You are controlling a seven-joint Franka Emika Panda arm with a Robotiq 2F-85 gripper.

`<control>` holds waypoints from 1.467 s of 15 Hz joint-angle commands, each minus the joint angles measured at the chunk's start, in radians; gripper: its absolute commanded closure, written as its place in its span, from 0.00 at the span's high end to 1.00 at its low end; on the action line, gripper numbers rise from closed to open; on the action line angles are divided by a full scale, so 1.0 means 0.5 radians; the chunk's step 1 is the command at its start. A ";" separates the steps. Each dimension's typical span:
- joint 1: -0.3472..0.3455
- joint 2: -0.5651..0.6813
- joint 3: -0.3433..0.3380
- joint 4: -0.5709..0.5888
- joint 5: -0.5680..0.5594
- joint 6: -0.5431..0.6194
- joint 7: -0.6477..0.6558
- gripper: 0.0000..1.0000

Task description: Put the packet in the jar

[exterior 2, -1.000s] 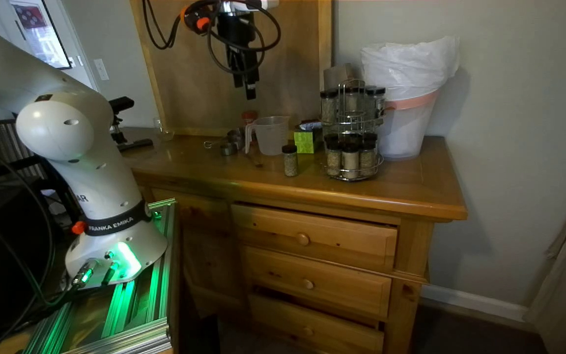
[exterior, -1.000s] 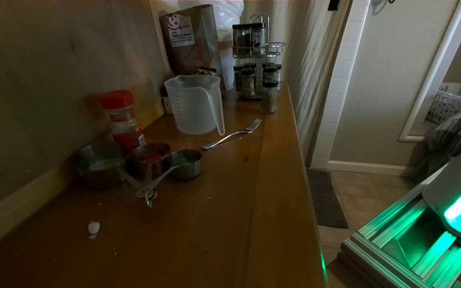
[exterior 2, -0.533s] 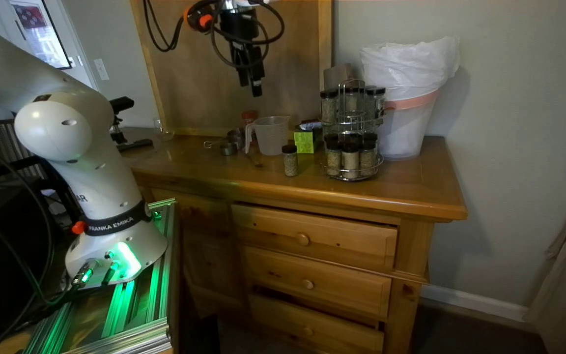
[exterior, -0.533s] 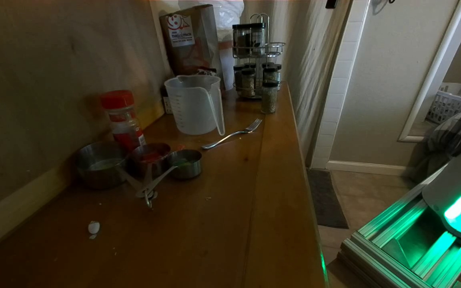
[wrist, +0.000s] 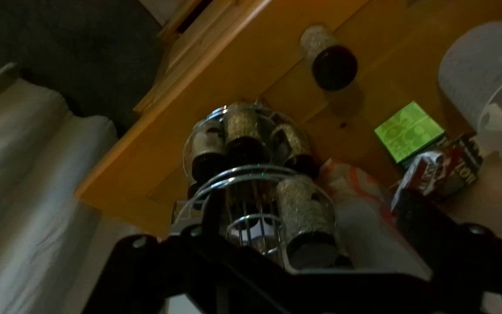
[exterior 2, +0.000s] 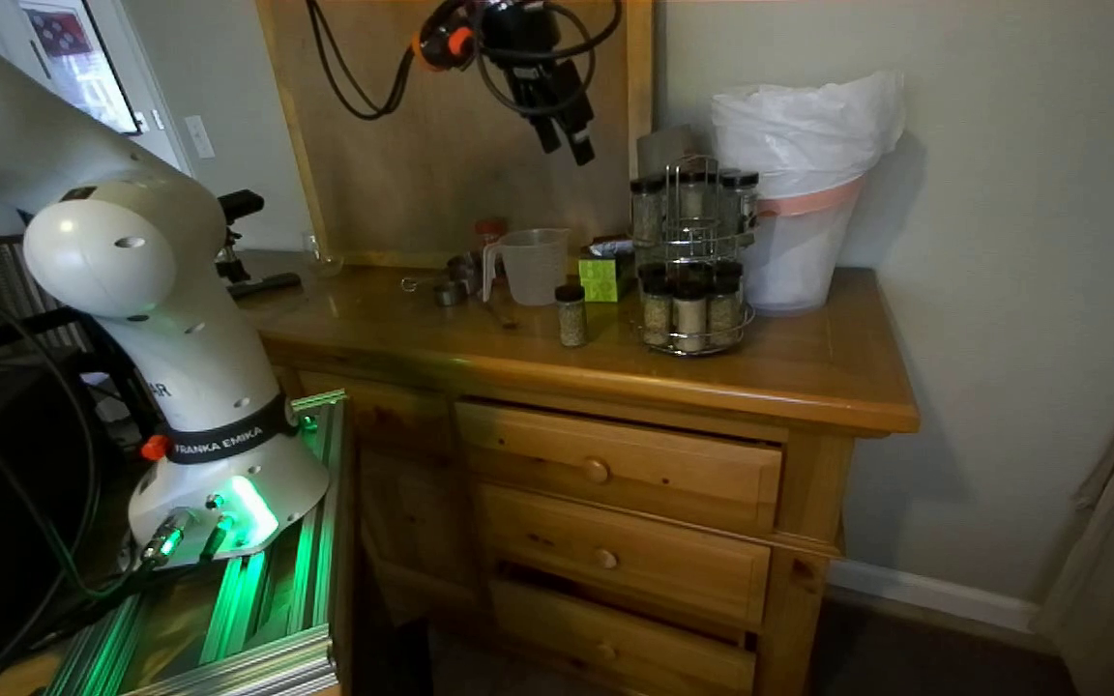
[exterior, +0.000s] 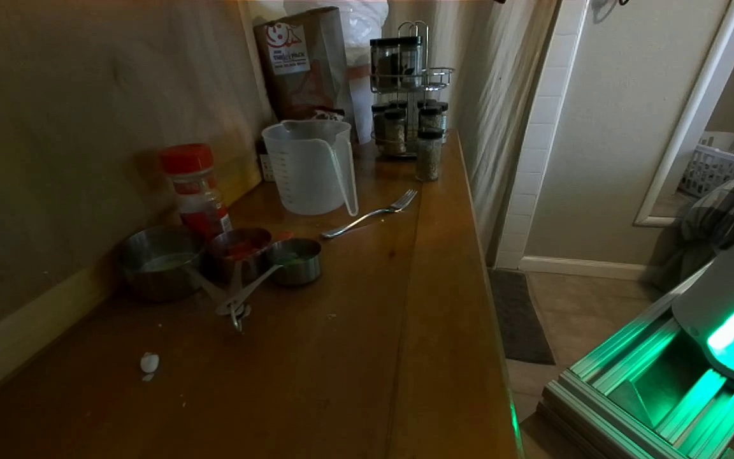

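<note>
The desk point(exterior 2: 480, 338), between its near edge and one spice rack point(exterior 2: 695, 249), leaves a strip of wood. Above, the hand point(exterior 2: 567, 152), fingers wide apart, holds nothing. One jar point(exterior 2: 535, 269) stands left of one green-sided box point(exterior 2: 600, 278); one packet point(wrist: 432, 169) tilts at the box's top, its visible length roughly left-right, facing unclear. Farther left stand three measuring cups point(exterior: 297, 273).

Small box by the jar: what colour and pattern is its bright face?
The bright face is lime green with rounded shapes; it shows best in the wrist view.
</note>
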 commanded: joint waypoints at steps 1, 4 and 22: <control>0.089 0.301 -0.045 0.090 0.104 0.338 -0.075 1.00; 0.288 0.537 -0.064 0.173 0.266 0.395 -0.246 1.00; 0.330 0.895 0.169 0.329 0.357 0.717 0.124 1.00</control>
